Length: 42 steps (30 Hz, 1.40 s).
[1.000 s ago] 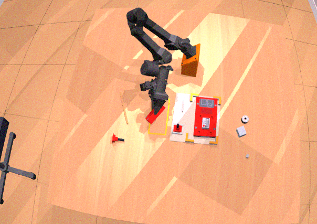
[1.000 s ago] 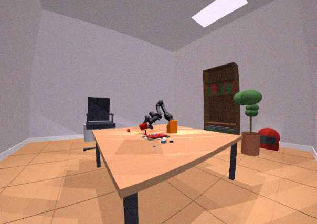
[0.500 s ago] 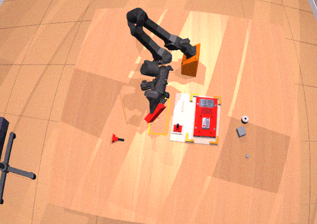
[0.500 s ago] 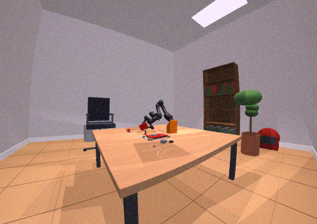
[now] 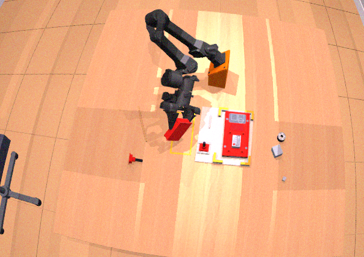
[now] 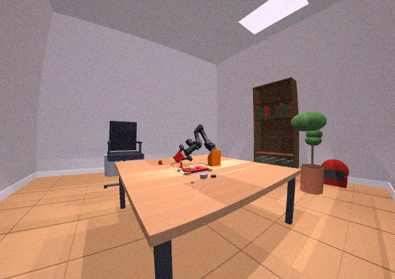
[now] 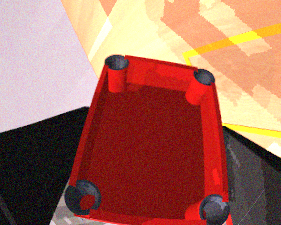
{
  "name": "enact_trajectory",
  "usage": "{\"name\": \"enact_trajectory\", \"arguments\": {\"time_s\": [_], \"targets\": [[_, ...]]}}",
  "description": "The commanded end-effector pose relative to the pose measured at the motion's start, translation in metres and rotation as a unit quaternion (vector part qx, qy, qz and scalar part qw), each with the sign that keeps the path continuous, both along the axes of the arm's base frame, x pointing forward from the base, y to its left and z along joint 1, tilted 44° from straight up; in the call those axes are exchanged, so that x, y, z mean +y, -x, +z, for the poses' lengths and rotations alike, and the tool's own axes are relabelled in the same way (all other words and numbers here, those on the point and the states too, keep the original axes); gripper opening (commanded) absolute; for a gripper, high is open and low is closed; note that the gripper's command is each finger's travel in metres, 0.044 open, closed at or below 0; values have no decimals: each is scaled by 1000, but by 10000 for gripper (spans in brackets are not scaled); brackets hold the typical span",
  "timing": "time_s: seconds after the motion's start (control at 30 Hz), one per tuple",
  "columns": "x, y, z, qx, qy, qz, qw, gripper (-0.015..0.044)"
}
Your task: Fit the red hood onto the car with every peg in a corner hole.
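The hood (image 5: 179, 131) (image 6: 178, 157) (image 7: 150, 164) is a red shell held in the air, steeply tilted, left of the jig board. In the wrist view its open underside with four grey-ringed corner bosses faces the camera. My gripper (image 5: 180, 123) (image 7: 156, 124) is shut on the hood, one black finger on each side. The red chassis (image 5: 233, 126) (image 6: 200, 169) lies on the white jig board (image 5: 210, 134) between yellow corner brackets. The light engine block (image 5: 236, 141) sits on its deck. The pegs are too small to make out clearly.
A red piece with a black knob (image 5: 203, 147) stands on the board's left part. Another red piece with a black stem (image 5: 131, 158) lies farther left. A dark ring (image 5: 281, 135), a grey block (image 5: 276, 151) and a small cube (image 5: 284, 179) lie right. An orange wedge (image 5: 217, 78) carries the arm.
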<state>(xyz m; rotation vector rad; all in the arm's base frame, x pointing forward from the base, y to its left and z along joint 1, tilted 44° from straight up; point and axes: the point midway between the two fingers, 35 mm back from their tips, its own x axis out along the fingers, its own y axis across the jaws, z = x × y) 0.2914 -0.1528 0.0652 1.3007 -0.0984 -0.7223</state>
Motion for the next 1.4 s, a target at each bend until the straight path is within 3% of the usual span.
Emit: {"name": "enact_trajectory", "arguments": {"time_s": [0.0,0.8,1.0,1.2,1.37], "targets": [[0,0,-2,-33,-48,-16,998,0],[-21,15,-27,-216,-318,-129,914,0],[-28,21,-35,-244,-360,-147,889,0],[-26,18,-30,-234,-340,-138,900,0],[-26,17,-30,-241,-348,-136,896,131]]}}
